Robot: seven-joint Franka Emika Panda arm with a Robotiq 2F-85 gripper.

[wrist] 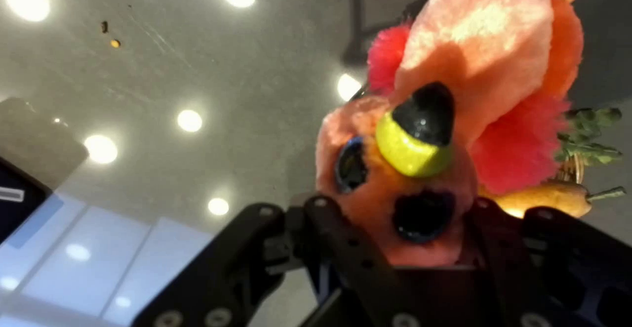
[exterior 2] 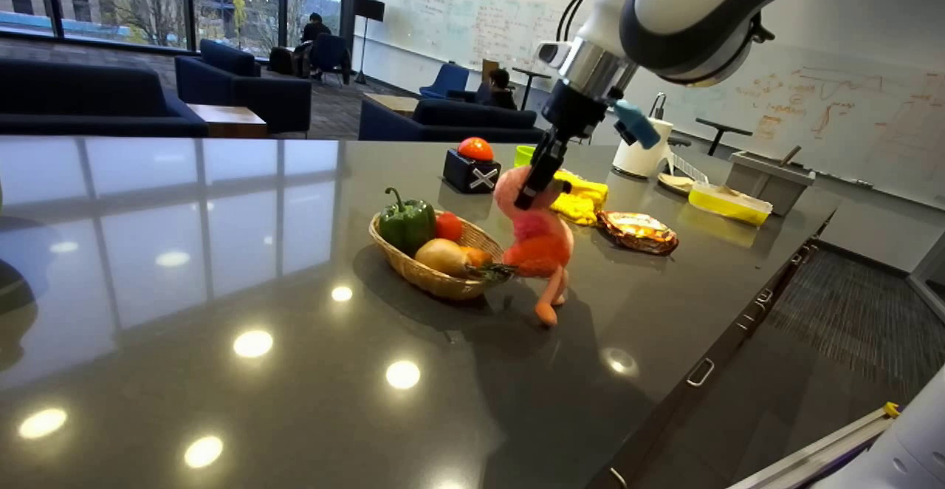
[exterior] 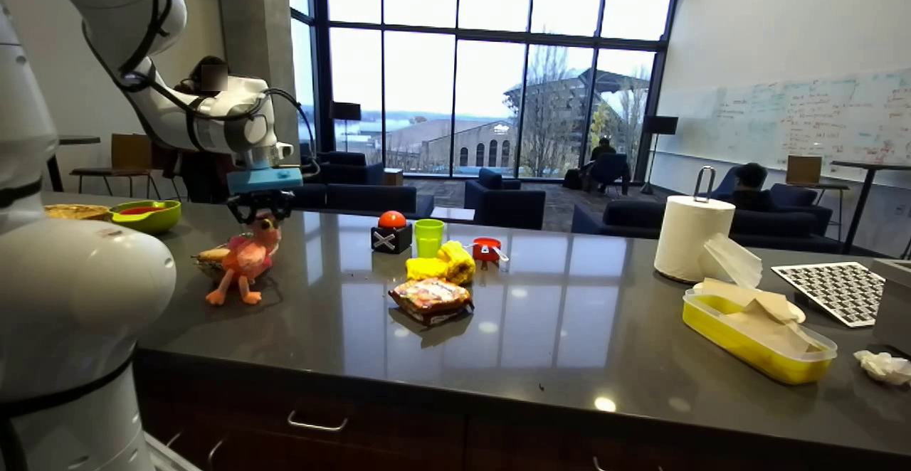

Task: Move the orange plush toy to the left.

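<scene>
The orange plush toy (exterior: 249, 257) is a salmon-orange bird with long floppy legs, pink fluff and a yellow-black beak. It hangs upright under my gripper (exterior: 263, 213), beside the wicker basket. In an exterior view, the toy (exterior 2: 539, 249) has its head between the fingers of my gripper (exterior 2: 528, 199). In the wrist view, the black fingers of the gripper (wrist: 401, 206) press on both sides of the head of the toy (wrist: 484, 35), its big dark eyes facing the camera. The gripper is shut on the head. I cannot tell whether the feet touch the counter.
A wicker basket (exterior 2: 413, 275) of play vegetables stands right beside the toy. A black box with a red button (exterior: 390, 238), a green cup (exterior: 428, 237), a yellow toy (exterior: 445, 265) and a snack packet (exterior: 430, 299) stand farther along. A green bowl (exterior: 153, 218) is near the arm.
</scene>
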